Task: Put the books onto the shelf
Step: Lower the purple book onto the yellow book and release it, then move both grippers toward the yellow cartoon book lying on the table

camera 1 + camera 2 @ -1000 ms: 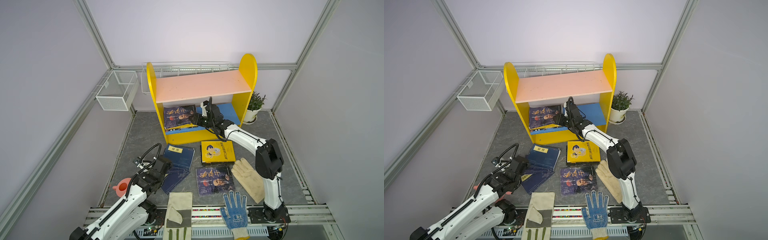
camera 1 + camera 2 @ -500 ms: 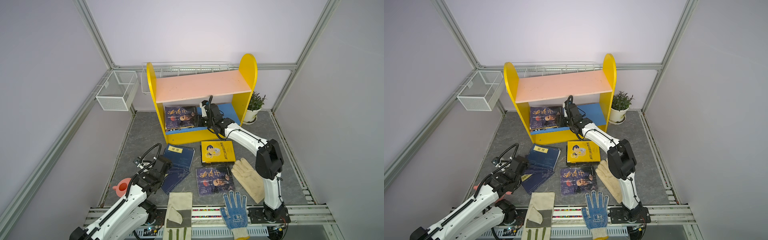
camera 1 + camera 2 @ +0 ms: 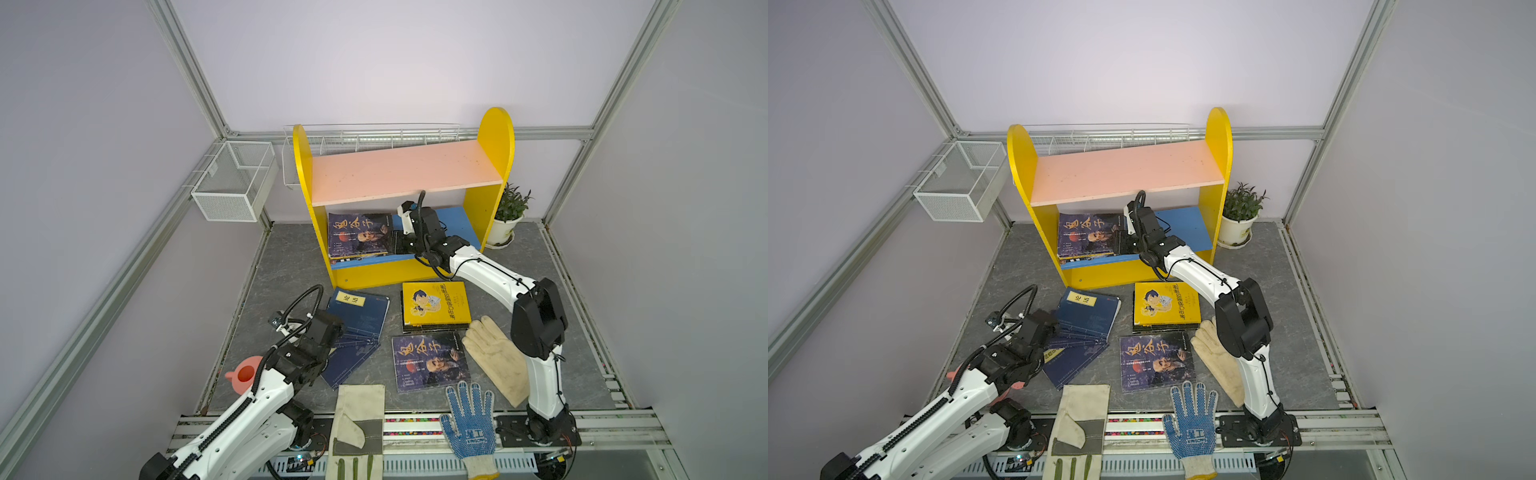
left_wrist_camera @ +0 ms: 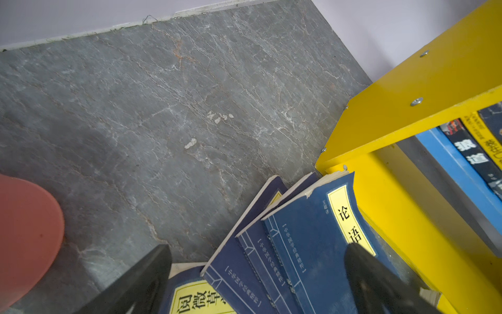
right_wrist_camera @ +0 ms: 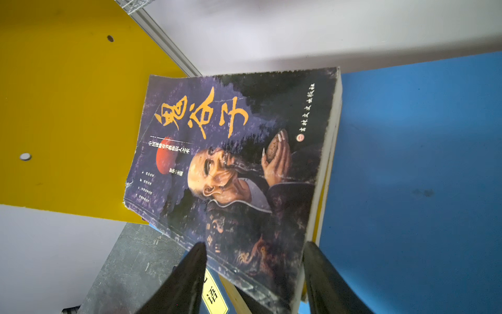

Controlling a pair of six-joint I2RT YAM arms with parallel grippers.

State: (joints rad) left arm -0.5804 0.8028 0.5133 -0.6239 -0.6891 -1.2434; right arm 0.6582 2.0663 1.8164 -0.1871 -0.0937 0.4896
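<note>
Your right claw (image 3: 398,243), jaws part-open and empty, sits just right of the purple-blue paperback (image 3: 358,235), flat on the blue board (image 3: 455,220) of the yellow shelf (image 3: 494,137); your wide left claw (image 4: 258,246) hovers over navy paperbacks (image 4: 304,244), lower left.

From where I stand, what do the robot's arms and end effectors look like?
The left arm and right arm are white tubes with black joint housings. A black cable loops above the left; thin black wires trace the right. The left end effector and right end effector have black tapering fingers.
</note>
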